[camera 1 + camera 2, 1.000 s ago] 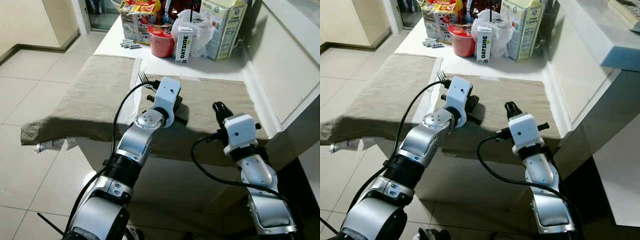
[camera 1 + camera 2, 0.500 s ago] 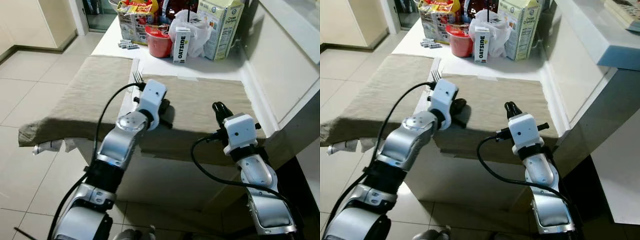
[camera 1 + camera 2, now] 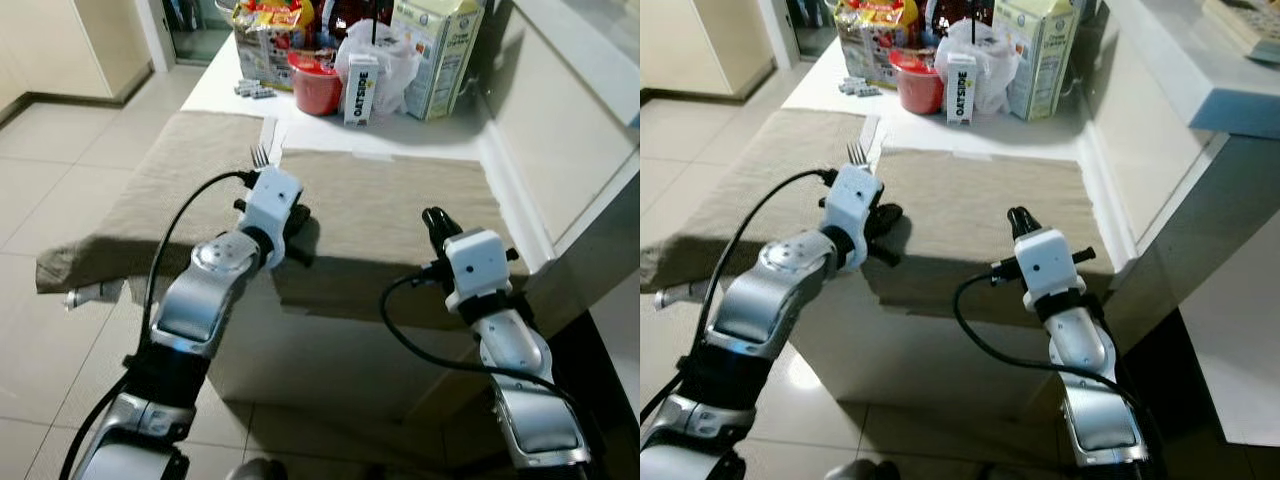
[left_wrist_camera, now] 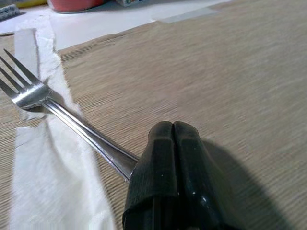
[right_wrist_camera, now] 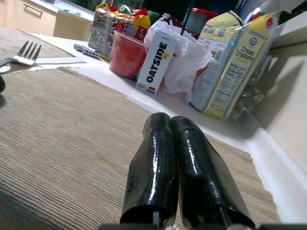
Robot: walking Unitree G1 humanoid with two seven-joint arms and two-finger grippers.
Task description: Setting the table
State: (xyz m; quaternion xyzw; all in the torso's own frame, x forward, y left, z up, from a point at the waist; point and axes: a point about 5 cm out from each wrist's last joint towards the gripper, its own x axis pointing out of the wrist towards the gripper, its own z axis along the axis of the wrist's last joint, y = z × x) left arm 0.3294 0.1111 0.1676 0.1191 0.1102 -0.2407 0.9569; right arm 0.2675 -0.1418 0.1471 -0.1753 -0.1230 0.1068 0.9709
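Observation:
A silver fork (image 3: 260, 156) sticks out past my left gripper (image 3: 297, 222), which is shut beside the fork's handle. It lies at the left edge of the right beige placemat (image 3: 400, 200), with the tines over the white strip of table (image 3: 268, 135) between the two mats. In the left wrist view the fork (image 4: 29, 91) runs out from under the closed fingers (image 4: 163, 143). The left placemat (image 3: 170, 180) hangs over the table's left side. My right gripper (image 3: 437, 222) is shut and holds nothing, low over the near part of the right placemat (image 5: 57, 120).
At the table's far end stand a red cup (image 3: 318, 82), an Oatside carton (image 3: 358, 92), a white plastic bag (image 3: 392, 62), a tall carton (image 3: 432, 58), snack bags (image 3: 268, 30) and loose batteries (image 3: 250, 90). A white counter wall (image 3: 560, 130) rises on the right. Tiled floor lies on the left.
My left arm has swung to the left, and the fork has shifted a little to the left. The right arm has not moved.

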